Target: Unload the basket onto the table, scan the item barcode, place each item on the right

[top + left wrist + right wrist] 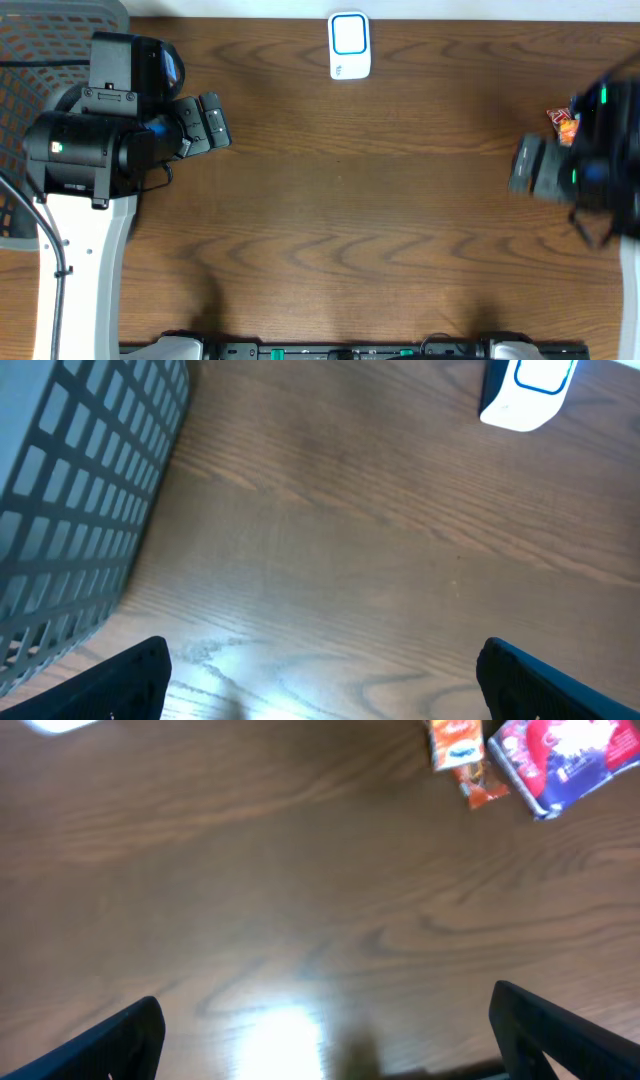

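Both spread wide, nothing held: left gripper (222, 122) waits, right gripper (325, 1025) should pinch red packet (565, 760) edges, barcode unobstructed for scanner (349, 45)

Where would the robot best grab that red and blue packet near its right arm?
Likely from straight above, pinching across its two opposite edges near the middle. The red and blue packet lies flat and skewed on the table, so the open right gripper would need its wrist turned to match. The orange packet sits close at one end, so avoid that end.
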